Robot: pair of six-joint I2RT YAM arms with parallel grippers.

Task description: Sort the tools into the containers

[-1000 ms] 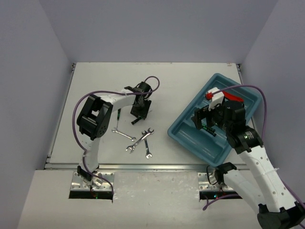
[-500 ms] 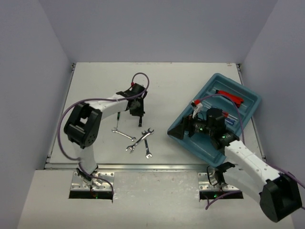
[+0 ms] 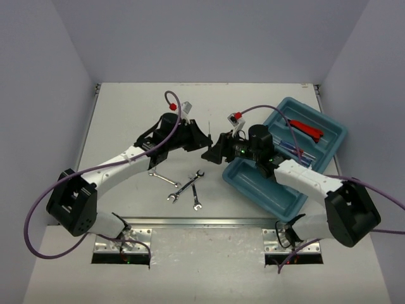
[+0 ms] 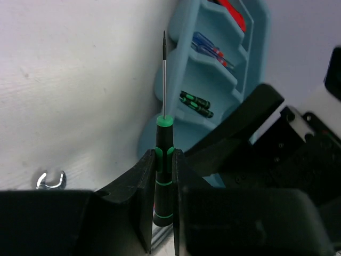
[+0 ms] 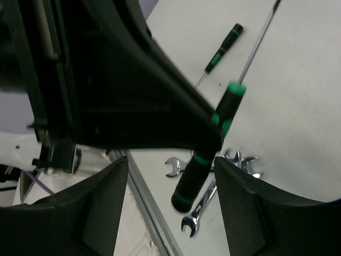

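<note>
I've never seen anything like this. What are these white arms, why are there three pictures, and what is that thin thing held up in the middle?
These are two robot arms bolted at the table's near edge, each ending in a two-finger gripper. The wide picture comes from a fixed camera overhead. The other two come from a small camera on each wrist, so that arm's own fingers show. The left gripper is shut on a black-and-green screwdriver, held off the table. The right gripper is open, facing that handle without gripping it. On the table lie silver wrenches and another green screwdriver. The teal tray holds tools in its compartments.
</note>
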